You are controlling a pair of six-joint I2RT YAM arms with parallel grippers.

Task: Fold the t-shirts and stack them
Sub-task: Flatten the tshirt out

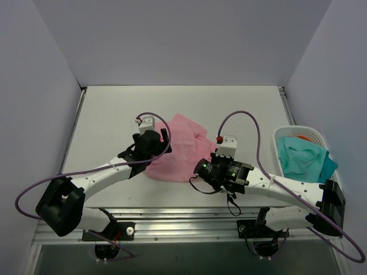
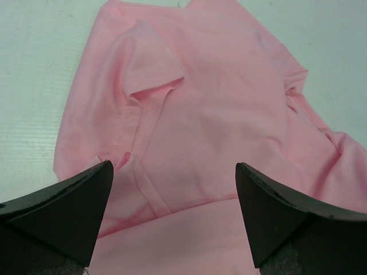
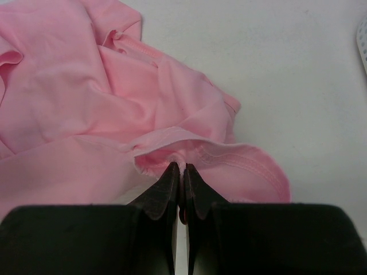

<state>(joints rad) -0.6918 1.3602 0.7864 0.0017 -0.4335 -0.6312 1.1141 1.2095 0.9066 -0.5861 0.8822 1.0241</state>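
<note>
Pale walls close in a white tabletop point(image 1: 114, 109) on three sides, with both arm bases bolted at its near edge. We see a pink t-shirt point(image 1: 178, 152) lying crumpled near the middle of the tabletop, between the two arms, partly bunched and folded over itself. Its cloth is plain pink.

From the left wrist view the left gripper point(image 2: 174, 169) hangs above the shirt with its jaws spread wide, touching nothing. Below it we make out a short sleeve point(image 2: 149, 60) turned over onto the body of the shirt, with stitched seams running down beside it.

The right gripper point(image 3: 182, 169) is closed tight, its two dark fingers pressed together. Their tips meet at a raised, stitched hem point(image 3: 172, 140) on the near edge of the shirt. The cloth lifts toward the tips there, so it appears that a thin fold is pinched, though the contact itself is hidden.

At the right edge of the tabletop stands a white basket point(image 1: 285, 133), well apart from the pink shirt. It holds a teal cloth point(image 1: 301, 160) and, behind that, something orange point(image 1: 304, 137) that we cannot identify.
</note>
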